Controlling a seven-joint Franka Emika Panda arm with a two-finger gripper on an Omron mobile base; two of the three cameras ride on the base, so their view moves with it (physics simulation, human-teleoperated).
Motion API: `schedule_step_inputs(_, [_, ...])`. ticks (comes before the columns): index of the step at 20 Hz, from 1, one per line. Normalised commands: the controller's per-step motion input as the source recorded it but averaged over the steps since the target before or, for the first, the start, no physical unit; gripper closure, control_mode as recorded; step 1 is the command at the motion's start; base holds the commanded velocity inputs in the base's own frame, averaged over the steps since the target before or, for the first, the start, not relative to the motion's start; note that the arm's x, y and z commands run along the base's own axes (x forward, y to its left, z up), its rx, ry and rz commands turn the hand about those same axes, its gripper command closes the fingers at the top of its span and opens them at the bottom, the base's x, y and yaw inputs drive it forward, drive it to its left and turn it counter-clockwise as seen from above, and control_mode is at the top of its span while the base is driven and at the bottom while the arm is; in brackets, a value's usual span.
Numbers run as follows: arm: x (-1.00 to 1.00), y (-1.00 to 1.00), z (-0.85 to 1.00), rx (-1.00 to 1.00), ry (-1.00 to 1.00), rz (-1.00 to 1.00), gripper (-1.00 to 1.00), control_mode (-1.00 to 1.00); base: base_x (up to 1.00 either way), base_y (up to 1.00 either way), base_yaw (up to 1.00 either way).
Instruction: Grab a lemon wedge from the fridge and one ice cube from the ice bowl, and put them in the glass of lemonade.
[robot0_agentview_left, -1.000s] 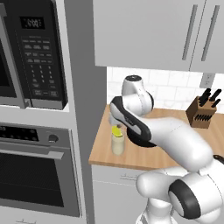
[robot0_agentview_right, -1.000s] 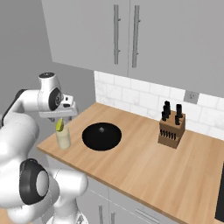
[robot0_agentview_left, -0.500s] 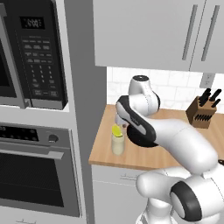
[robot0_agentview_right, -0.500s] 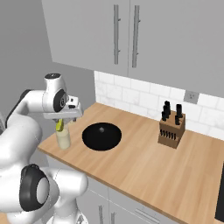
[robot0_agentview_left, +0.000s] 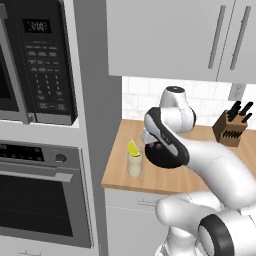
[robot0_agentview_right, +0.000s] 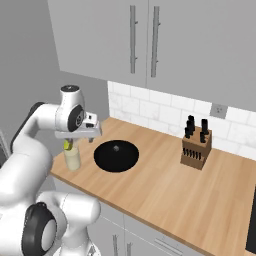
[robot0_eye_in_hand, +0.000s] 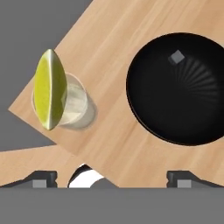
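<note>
The lemon wedge (robot0_eye_in_hand: 50, 89), yellow-green, rests across the rim of the glass of lemonade (robot0_eye_in_hand: 81, 109) near the counter's left corner. In the base views the lemon wedge (robot0_agentview_left: 132, 148) tops the glass (robot0_agentview_left: 134, 166), as it does from the right: wedge (robot0_agentview_right: 67, 145), glass (robot0_agentview_right: 72, 159). The black ice bowl (robot0_eye_in_hand: 175, 109) lies beside it with one ice cube (robot0_eye_in_hand: 176, 57) inside. My gripper (robot0_eye_in_hand: 111, 178) hangs open and holds nothing above the counter between glass and bowl; the gripper (robot0_agentview_right: 82, 136) is just above the glass. The fridge is out of view.
A knife block (robot0_agentview_right: 196, 147) stands at the back of the wooden counter (robot0_agentview_right: 165, 195), right of the ice bowl (robot0_agentview_right: 116, 156). A wall oven (robot0_agentview_left: 35, 200) and microwave (robot0_agentview_left: 40, 65) fill the tall cabinet left of the counter. Wall cabinets hang overhead.
The hand has drifted a little away from over the glass toward the bowl, still open. The wedge stays on the glass.
</note>
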Motion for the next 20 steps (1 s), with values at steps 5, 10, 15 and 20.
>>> schedule_step_inputs(5, [-0.52, -0.17, 0.15, 0.09, -0.01, 0.0, -1.0, -1.0, 0.0, 0.0, 0.0])
schedule_step_inputs(10, [-0.75, -0.23, 0.02, 0.1, -0.01, 0.0, -1.0, -1.0, 0.0, 0.0, 0.0])
schedule_step_inputs(15, [-0.57, -0.12, 0.41, 0.08, 0.04, -0.08, -1.0, -1.0, 0.0, 0.0, 0.0])
schedule_step_inputs(20, [-0.29, 0.06, 0.74, 0.01, 0.01, -0.12, -1.0, -1.0, 0.0, 0.0, 0.0])
